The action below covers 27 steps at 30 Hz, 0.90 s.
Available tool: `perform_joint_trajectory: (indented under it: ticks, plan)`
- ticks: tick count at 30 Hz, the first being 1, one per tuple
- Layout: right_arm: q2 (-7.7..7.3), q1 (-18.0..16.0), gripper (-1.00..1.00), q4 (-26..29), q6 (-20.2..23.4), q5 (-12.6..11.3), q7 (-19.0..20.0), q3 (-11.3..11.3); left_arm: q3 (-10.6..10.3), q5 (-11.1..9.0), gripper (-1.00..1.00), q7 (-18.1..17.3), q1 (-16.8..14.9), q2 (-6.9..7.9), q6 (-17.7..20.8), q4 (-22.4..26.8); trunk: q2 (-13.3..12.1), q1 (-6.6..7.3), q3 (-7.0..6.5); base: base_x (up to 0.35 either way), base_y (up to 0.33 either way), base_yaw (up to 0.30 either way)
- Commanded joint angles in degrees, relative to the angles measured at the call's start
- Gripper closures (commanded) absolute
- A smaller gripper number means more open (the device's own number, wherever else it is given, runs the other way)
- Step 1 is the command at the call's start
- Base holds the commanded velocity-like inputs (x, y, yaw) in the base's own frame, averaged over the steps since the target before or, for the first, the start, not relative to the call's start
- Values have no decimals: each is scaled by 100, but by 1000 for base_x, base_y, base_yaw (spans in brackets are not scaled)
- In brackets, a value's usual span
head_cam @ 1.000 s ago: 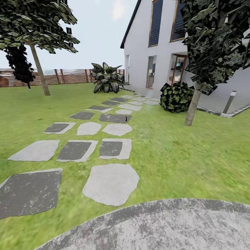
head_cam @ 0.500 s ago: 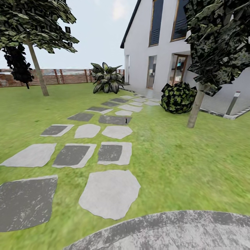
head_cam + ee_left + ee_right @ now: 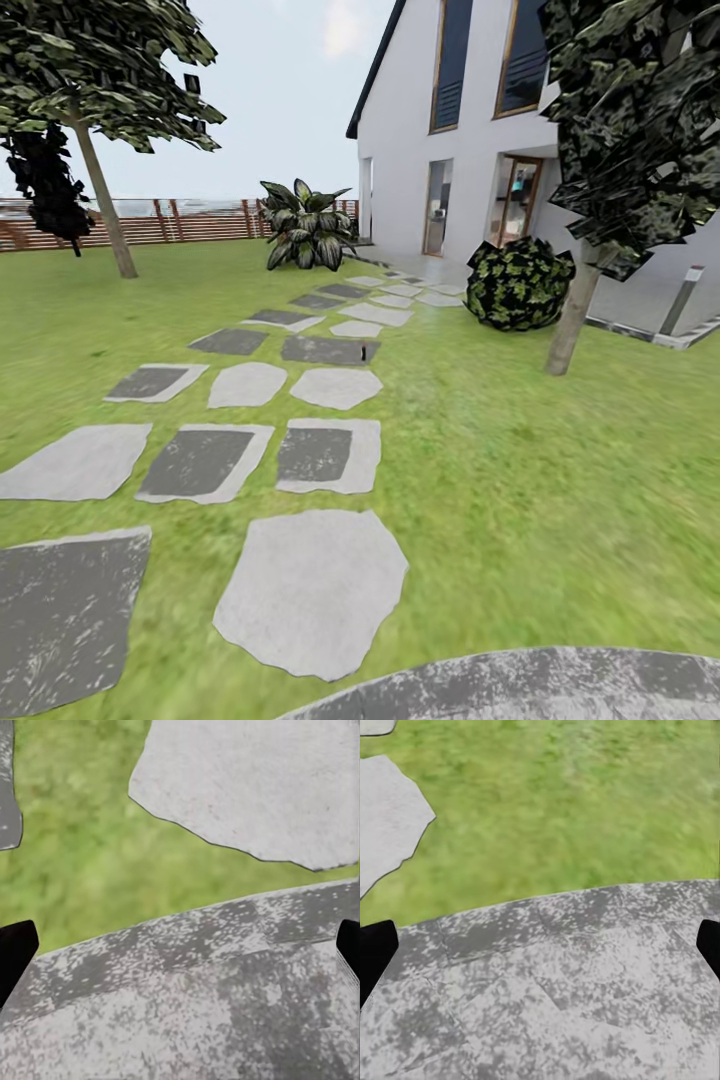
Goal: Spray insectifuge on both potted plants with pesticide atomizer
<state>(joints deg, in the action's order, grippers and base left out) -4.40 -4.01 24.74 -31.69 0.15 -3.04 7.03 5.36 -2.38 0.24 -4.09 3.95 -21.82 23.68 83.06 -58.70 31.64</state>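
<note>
The garden lawn stretches ahead, crossed by a path of stepping stones. The two potted plants are out of view. The pesticide atomizer, a tiny dark upright speck, stands at the edge of a dark stone. In the left wrist view, my left gripper is open over the patio's edge, its black fingertips far apart with nothing between them. My right gripper is open the same way above the grey stone patio.
A white house stands at the back right. A round bush, a tree trunk and a grey bollard lamp are at the right. A big striped-leaf plant, a slat fence and another tree stand farther back.
The whole head view has shifted: the round patio's edge has slid toward the bottom and the stepping stones have come closer, so the camera has moved forward. Nothing in the garden itself has moved.
</note>
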Motion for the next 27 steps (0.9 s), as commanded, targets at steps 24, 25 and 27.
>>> perform_joint_trajectory:
  ticks: [24, 25, 27]
  plan:
    - [0, -3, -100, -4, -18, 3, -12, 0, -5, -26, -100, 2, -5, 0, -16, -4, 2, -3, 5, 340, 0, 0]
    - [0, -3, -100, -4, -18, 3, -13, 0, -5, -26, -100, 2, -5, 0, -18, -4, 2, -3, 5, 339, 0, 0]
    - [0, -4, -100, -4, -16, 3, -12, 0, -7, -26, -100, 2, -5, 0, -17, -4, 2, -3, 5, 340, 0, 0]
